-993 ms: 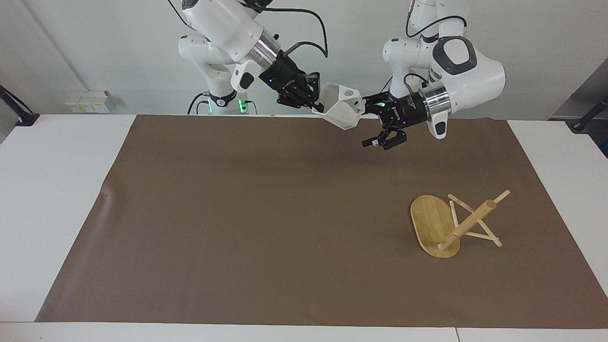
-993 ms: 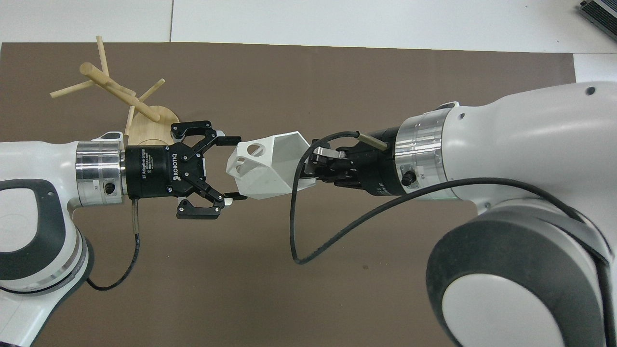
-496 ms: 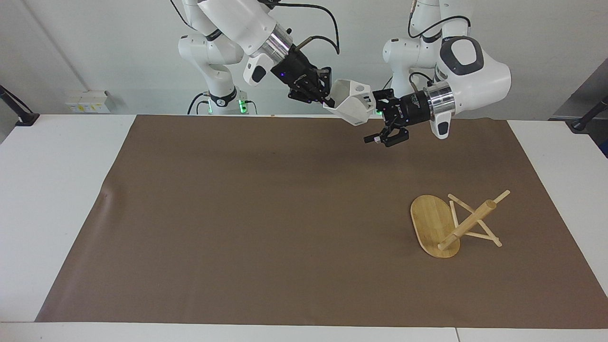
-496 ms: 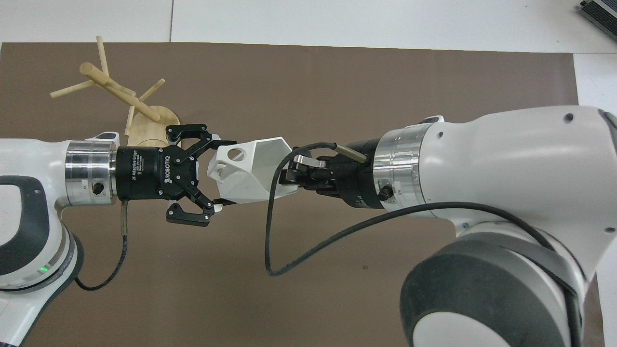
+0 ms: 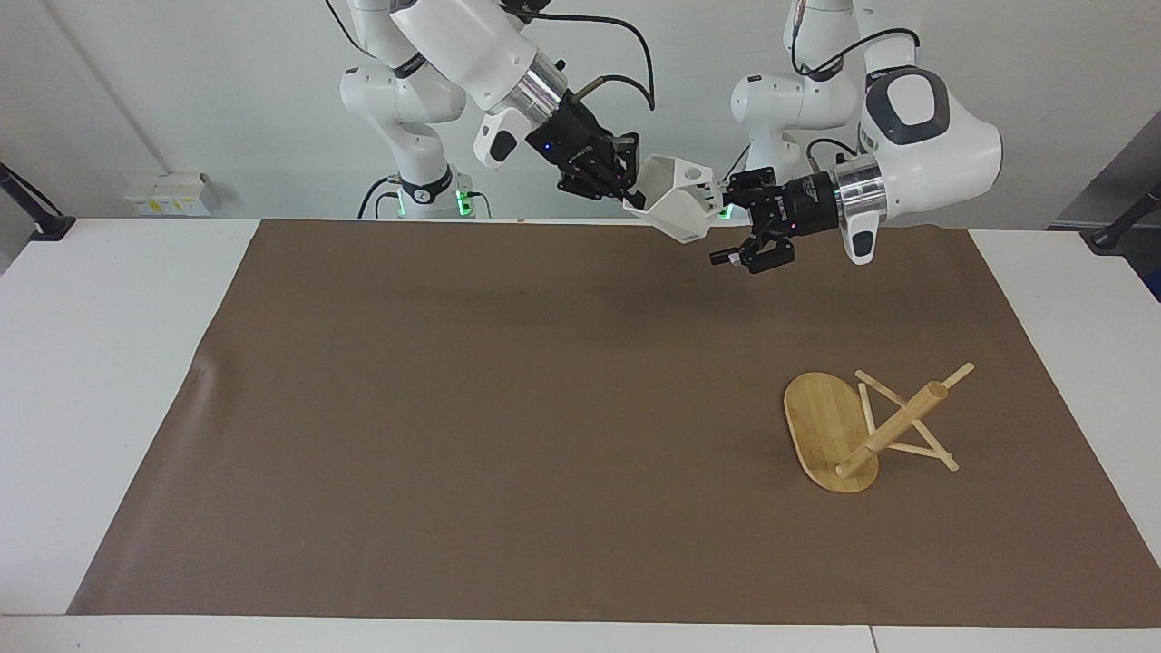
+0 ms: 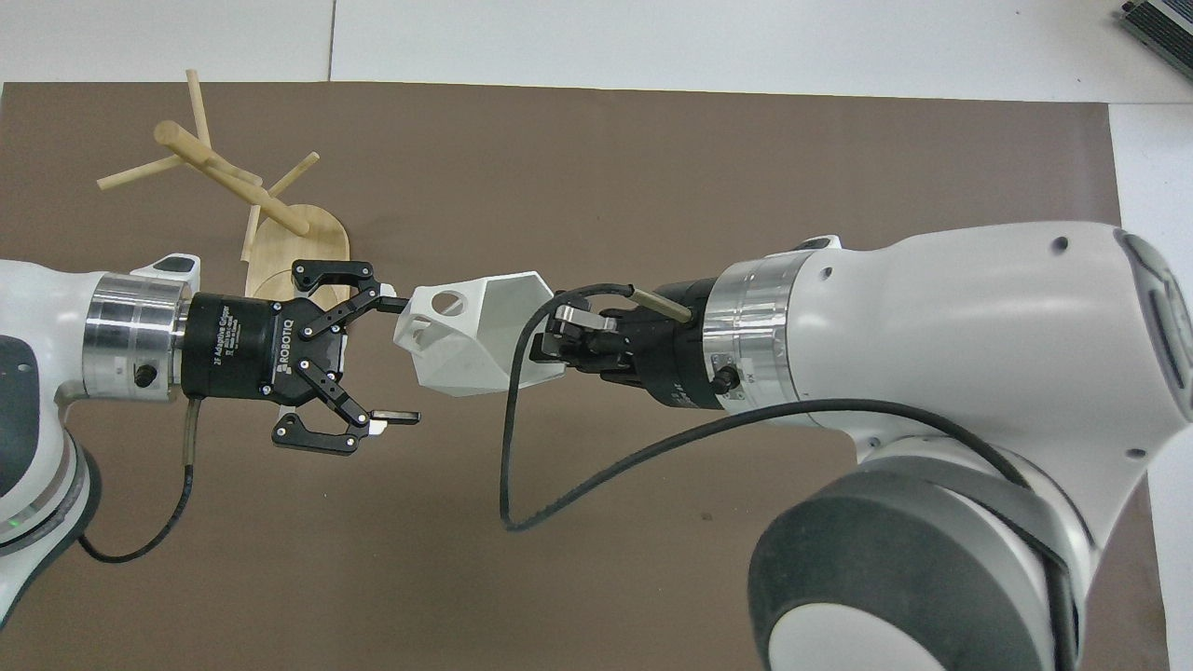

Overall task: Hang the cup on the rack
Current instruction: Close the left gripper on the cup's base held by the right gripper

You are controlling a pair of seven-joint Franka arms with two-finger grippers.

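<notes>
The white faceted cup point(image 5: 676, 209) hangs in the air over the edge of the brown mat nearest the robots. My right gripper point(image 5: 635, 193) is shut on its rim, also in the overhead view point(image 6: 552, 343). The cup point(image 6: 466, 331) points its holed handle at my left gripper point(image 6: 399, 361). That gripper point(image 5: 723, 227) is open beside the handle. One fingertip point(image 6: 393, 304) is at the handle, the other stands apart. The bamboo rack point(image 5: 848, 426) lies tipped on the mat toward the left arm's end, resting on its base edge and pegs point(image 6: 224, 177).
A brown mat point(image 5: 508, 408) covers most of the white table point(image 5: 100, 363). A black cable point(image 6: 508, 447) loops from my right wrist over the cup.
Both grippers and the cup have shifted toward the left arm's end. The left gripper has drawn back, so its fingers no longer straddle the handle.
</notes>
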